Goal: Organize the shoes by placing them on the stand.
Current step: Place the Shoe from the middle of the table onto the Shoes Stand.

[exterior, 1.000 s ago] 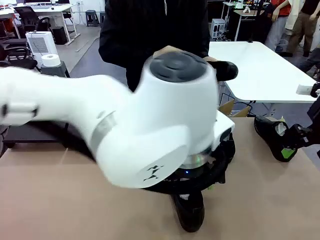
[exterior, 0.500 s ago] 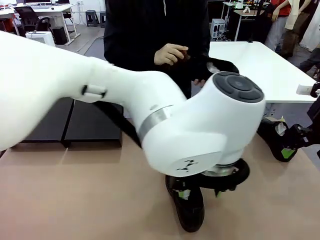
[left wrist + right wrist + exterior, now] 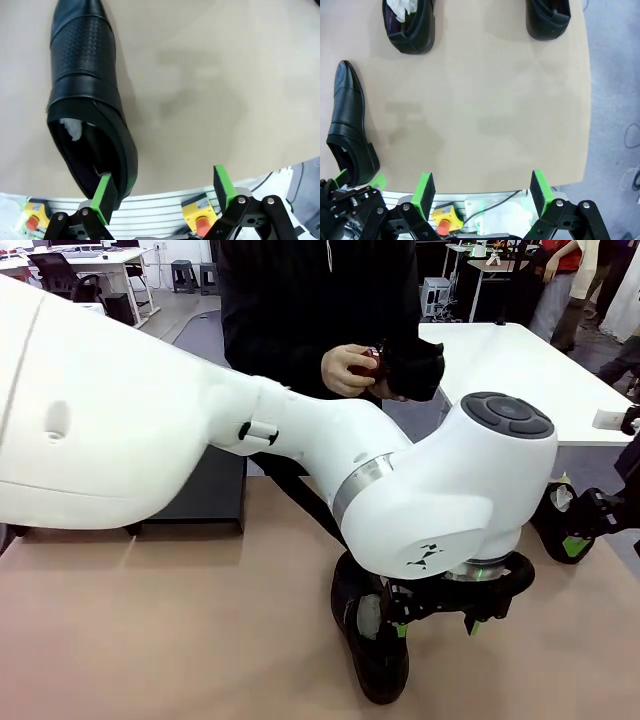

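The shoe point(image 3: 85, 95) lies flat on the table point(image 3: 150, 640), and I place everything else from it. The left gripper point(image 3: 164, 186) hangs just above its open heel end, jaws spread wide and holding nothing. One green pad point(image 3: 106, 192) overlaps the heel rim, while the other stands over bare table beside the shoe, so the shoe sits off-centre in the gap. To my eye the gripper should slide sideways until the heel is squarely between the pads, then come straight down and close across the heel. The white paper is stuffed toward the toe, so the heel end looks free for a finger. The leather is glossy and looks likely to slip, so a low, firm bite and a level lift seem wise. The stand point(image 3: 200, 490) sits well off to the shoe's left and farther back, so the carry goes that way. A second shoe point(image 3: 407, 22) lies beyond the shoe's toe, and a third shoe point(image 3: 547, 17) lies farther right. The right gripper point(image 3: 481, 182) hangs off to the shoe's right, jaws wide and empty. Across the table from the shoe, a person's hand point(image 3: 348, 368) holds something dark and something reddish. I cannot read any brand or label on the shoes, and the small black emblem point(image 3: 425, 558) on the left arm has no letters I can make out.
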`<state>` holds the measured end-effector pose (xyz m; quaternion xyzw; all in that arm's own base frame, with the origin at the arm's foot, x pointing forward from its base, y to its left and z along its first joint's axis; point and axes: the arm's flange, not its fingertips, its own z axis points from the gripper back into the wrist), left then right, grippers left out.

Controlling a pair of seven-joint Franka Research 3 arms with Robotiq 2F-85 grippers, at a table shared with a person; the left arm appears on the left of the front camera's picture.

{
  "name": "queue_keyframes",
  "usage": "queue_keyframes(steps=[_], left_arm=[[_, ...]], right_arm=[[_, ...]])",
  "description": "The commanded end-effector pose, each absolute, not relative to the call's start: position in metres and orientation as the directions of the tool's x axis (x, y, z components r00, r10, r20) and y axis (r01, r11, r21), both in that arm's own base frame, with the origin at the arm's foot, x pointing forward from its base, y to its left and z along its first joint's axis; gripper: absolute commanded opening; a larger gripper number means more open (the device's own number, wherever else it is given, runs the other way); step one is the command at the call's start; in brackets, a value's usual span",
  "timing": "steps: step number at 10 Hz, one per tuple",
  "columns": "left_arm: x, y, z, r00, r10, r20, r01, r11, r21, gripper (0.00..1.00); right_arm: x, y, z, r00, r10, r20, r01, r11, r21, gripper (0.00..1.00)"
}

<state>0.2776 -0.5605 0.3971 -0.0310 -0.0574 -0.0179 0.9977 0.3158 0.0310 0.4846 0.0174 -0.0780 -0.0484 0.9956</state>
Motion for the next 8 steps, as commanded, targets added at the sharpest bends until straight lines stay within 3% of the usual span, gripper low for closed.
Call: queue_keyframes(steps=[1, 8], left_arm=[[0.276, -0.567, 0.395, 0.993, 0.001, 0.121, 0.005, 0.999, -0.045, 1.0], [0.288, -0.55, 0.364, 0.987, 0.057, 0.152, -0.052, 0.998, -0.032, 1.0]], right_arm=[[0.316, 0.031, 0.484, 0.984, -0.098, 0.151, 0.091, 0.995, 0.048, 1.0], [0.316, 0.031, 0.484, 0.984, -0.098, 0.151, 0.091, 0.995, 0.048, 1.0]])
